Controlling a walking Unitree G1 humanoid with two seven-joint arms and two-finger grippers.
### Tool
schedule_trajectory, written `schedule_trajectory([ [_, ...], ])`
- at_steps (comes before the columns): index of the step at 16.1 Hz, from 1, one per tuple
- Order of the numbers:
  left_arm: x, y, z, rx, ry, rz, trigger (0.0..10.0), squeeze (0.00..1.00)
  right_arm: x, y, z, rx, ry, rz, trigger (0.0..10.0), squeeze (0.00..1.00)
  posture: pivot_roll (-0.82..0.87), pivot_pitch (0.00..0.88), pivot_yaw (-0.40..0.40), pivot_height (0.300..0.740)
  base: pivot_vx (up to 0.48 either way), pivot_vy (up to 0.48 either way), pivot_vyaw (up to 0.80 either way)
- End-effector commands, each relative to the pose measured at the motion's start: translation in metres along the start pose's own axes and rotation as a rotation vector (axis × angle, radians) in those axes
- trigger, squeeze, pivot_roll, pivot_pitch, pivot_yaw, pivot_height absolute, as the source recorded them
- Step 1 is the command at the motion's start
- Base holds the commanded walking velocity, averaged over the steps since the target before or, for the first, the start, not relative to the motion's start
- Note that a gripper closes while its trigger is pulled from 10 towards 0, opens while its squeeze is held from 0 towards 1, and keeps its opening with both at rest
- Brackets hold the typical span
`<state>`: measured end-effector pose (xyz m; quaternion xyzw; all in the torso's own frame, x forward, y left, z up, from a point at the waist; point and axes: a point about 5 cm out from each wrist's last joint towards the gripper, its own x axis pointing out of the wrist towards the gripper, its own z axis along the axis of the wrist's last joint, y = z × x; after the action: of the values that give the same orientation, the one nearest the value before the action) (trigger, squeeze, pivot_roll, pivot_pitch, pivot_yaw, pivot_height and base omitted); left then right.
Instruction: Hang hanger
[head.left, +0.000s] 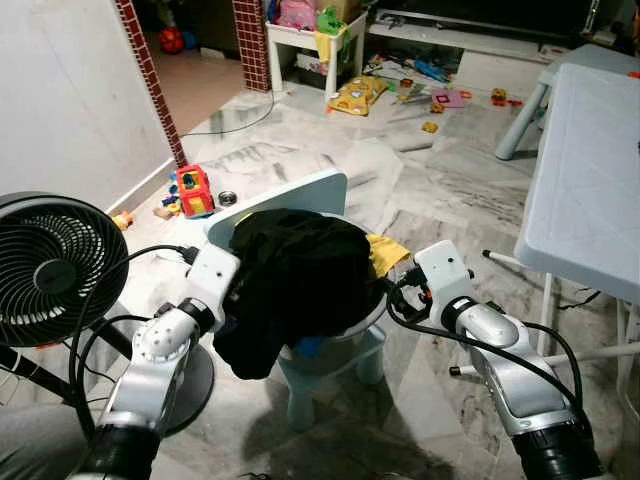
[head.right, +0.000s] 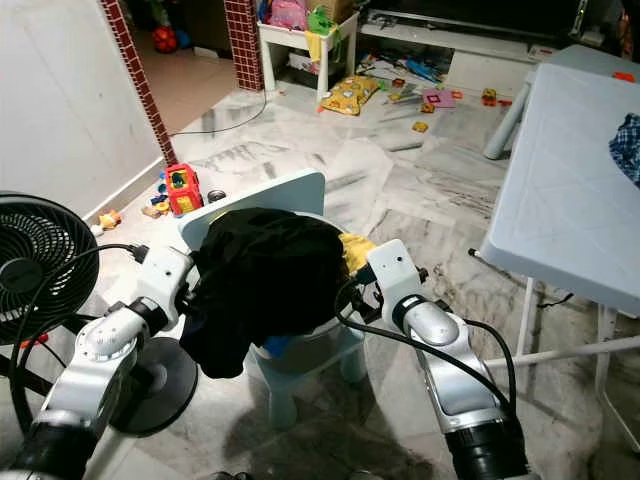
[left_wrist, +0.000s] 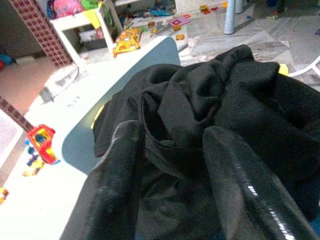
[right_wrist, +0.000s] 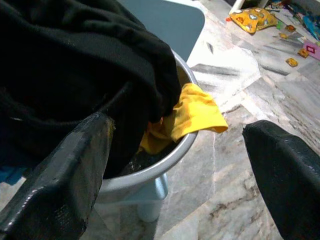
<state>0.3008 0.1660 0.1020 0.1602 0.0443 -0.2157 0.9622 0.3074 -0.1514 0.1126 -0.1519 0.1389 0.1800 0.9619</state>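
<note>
No hanger in sight; I judge it buried or elsewhere. Black garment (head.left: 295, 285) heaped over a grey basin (right_wrist: 165, 159) on a small chair (head.left: 300, 200), yellow cloth (right_wrist: 192, 117) at the rim. Left gripper (left_wrist: 172, 165) jaws open against the garment; right gripper (right_wrist: 175, 170) open beside the basin. Step: picking up laundry. Next: close left jaws on a fold, lift.

A small pale blue chair (head.left: 300, 195) stands on the marble floor (head.left: 430, 180). On its seat sits a grey basin (right_wrist: 170, 155) with black cloth (head.left: 295, 270) and probably a yellow garment (right_wrist: 192, 117).
</note>
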Motion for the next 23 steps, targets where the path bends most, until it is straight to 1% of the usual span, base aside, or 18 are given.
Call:
schedule_trajectory([
  [1, -0.005, 0.000, 0.006, 0.052, -0.012, 0.003, 10.0, 1.00, 0.002, 0.001, 0.002, -0.007, -0.009, 0.002, 10.0, 0.00, -0.16, 0.050, -0.007, 0.740, 0.000, 0.000, 0.00],
  [2, -0.014, -0.006, 0.005, 0.076, -0.013, -0.010, 10.0, 1.00, 0.002, 0.001, 0.002, -0.008, -0.012, 0.002, 10.0, 0.00, -0.15, 0.049, -0.007, 0.740, 0.000, 0.000, 0.00],
  [4, -0.025, -0.010, 0.005, 0.098, -0.025, -0.002, 10.0, 1.00, 0.003, 0.001, 0.002, -0.009, -0.014, 0.002, 10.0, 0.00, -0.15, 0.049, -0.007, 0.740, 0.000, 0.000, 0.00],
  [5, -0.035, -0.013, 0.003, 0.105, -0.032, 0.027, 10.0, 1.00, 0.004, 0.002, 0.002, -0.009, -0.016, 0.006, 10.0, 0.00, -0.13, 0.051, -0.012, 0.740, 0.000, 0.000, 0.00],
  [6, -0.039, -0.014, 0.003, 0.114, -0.036, 0.043, 10.0, 1.00, 0.004, 0.003, 0.002, -0.009, -0.017, 0.008, 10.0, 0.00, -0.13, 0.051, -0.012, 0.740, 0.000, 0.000, 0.00],
  [7, -0.051, -0.014, 0.004, 0.120, -0.043, 0.104, 10.0, 1.00, 0.005, 0.005, 0.002, -0.010, -0.020, 0.012, 10.0, 0.00, -0.13, 0.053, -0.012, 0.740, 0.000, 0.000, 0.00],
  [9, -0.065, -0.015, 0.003, 0.114, -0.035, 0.172, 10.0, 1.00, 0.007, 0.005, 0.002, -0.009, -0.021, 0.014, 10.0, 0.00, -0.12, 0.055, -0.014, 0.740, 0.000, 0.000, 0.00],
  [11, -0.073, -0.022, -0.005, 0.099, -0.004, 0.159, 10.0, 1.00, 0.008, 0.007, 0.002, -0.006, -0.022, 0.019, 10.0, 0.00, -0.11, 0.056, -0.015, 0.740, 0.000, 0.000, 0.00],
  [12, -0.074, -0.026, -0.012, 0.108, 0.020, 0.132, 10.0, 1.00, 0.009, 0.009, 0.002, -0.002, -0.024, 0.025, 10.0, 0.00, -0.11, 0.057, -0.017, 0.740, 0.000, 0.000, 0.00],
  [15, -0.066, -0.027, -0.016, 0.127, 0.036, 0.071, 10.0, 1.00, 0.010, 0.012, 0.003, 0.001, -0.028, 0.034, 10.0, 0.00, -0.11, 0.058, -0.019, 0.740, 0.000, 0.000, 0.00],
  [17, -0.054, -0.026, -0.016, 0.164, 0.033, 0.002, 10.0, 1.00, 0.010, 0.011, 0.003, 0.001, -0.031, 0.030, 10.0, 0.00, -0.12, 0.062, -0.012, 0.740, 0.000, 0.000, 0.00],
  [18, -0.048, -0.025, -0.018, 0.164, 0.036, -0.024, 10.0, 1.00, 0.009, 0.009, 0.003, 0.006, -0.032, 0.022, 10.0, 0.00, -0.13, 0.068, -0.004, 0.740, 0.000, 0.000, 0.00],
  [19, -0.043, -0.025, -0.020, 0.168, 0.038, -0.055, 10.0, 1.00, 0.008, 0.009, 0.003, 0.009, -0.032, 0.018, 10.0, 0.00, -0.14, 0.076, 0.001, 0.740, 0.000, 0.000, 0.00],
  [21, -0.035, -0.028, -0.019, 0.168, 0.029, -0.110, 10.0, 1.00, 0.003, 0.012, 0.002, 0.057, -0.027, 0.024, 10.0, 0.00, -0.15, 0.092, 0.011, 0.740, 0.000, 0.000, 0.00],
  [22, -0.032, -0.029, -0.019, 0.158, 0.028, -0.124, 10.0, 1.00, -0.001, 0.012, 0.001, 0.063, -0.024, 0.031, 10.0, 0.00, -0.15, 0.095, 0.013, 0.740, 0.000, 0.000, 0.00],
  [23, -0.028, -0.030, -0.019, 0.140, 0.032, -0.147, 10.0, 1.00, -0.008, 0.012, -0.001, 0.062, -0.010, 0.037, 10.0, 0.00, -0.17, 0.103, 0.018, 0.740, 0.000, 0.000, 0.00],
])
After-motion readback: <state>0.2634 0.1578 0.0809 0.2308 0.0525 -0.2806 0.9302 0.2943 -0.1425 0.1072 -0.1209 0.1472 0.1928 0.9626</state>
